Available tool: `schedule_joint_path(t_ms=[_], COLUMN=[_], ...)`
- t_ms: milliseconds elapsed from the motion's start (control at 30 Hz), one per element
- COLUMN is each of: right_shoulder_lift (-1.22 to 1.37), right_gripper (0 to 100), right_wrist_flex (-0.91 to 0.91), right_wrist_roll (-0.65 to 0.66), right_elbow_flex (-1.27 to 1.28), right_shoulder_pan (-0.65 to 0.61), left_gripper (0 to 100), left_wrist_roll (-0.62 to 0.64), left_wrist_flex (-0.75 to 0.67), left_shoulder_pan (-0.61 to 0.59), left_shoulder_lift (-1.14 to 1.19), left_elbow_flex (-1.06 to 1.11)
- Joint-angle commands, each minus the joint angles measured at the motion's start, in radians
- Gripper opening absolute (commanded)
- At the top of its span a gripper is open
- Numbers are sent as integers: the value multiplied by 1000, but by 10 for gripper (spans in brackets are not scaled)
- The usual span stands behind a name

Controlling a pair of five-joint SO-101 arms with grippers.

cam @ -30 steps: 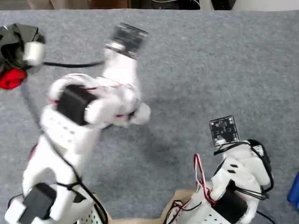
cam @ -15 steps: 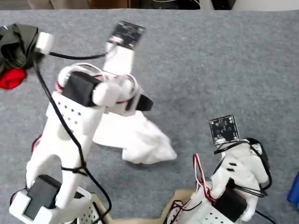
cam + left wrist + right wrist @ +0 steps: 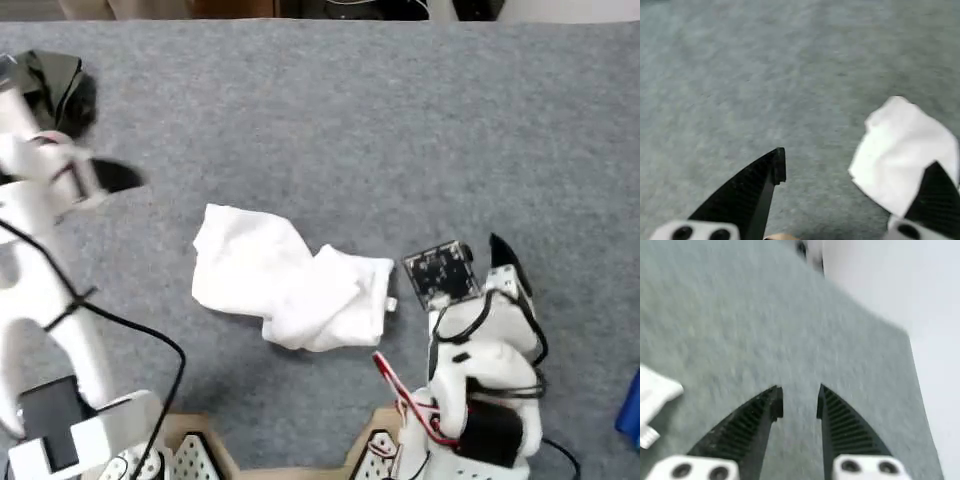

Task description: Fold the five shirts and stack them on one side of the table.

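Near right, the right gripper hung with jaws slightly parted, holding nothing. Just left of it, the crumpled white shirt lay near-centre on the grey table, its long axis running left-right. Farther left, the left gripper gaped wide and empty.

A robotics lab bench: a grey felt-covered desk with a white left arm and right arm mounted on a wooden board.

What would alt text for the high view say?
A crumpled white shirt lies in the middle of the table. The left arm and right arm flank it, neither touching it; a dark shirt sits at the far left.
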Motion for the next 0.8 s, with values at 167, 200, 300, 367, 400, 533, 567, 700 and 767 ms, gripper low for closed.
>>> schedule_joint_path(t_ms=[167,200,300,367,400,533,567,700,767], right_shoulder_lift=[610,674,842,941,992,1176,1218,1400,1498], right_gripper=[137,137,137,137,137,138,138,138,138], right_wrist_flex=[5,26,71,94,109,150,157,187,219], right_wrist_roll=[-178,-195,-265,-318,-338,-437,-457,-543,-605], right_elbow_flex=[-527,-588,-740,-812,-843,-944,-974,-1093,-1167], right_shoulder_pan=[-219,-274,-438,-549,-601,-799,-843,-993,-1055], left_gripper=[81,50,28,28,28,28,28,28,28], left_wrist_roll=[-150,-155,-204,-224,-233,-276,-287,-327,-327], left_wrist_flex=[9,9,9,9,9,9,9,-14,-44], left_shoulder_pan=[-287,-311,-370,-408,-428,-502,-520,-589,-626], left_shoulder_lift=[-2,-2,-2,-7,-7,-2,-2,-2,-2], left_elbow_flex=[176,190,213,224,226,227,229,229,229])
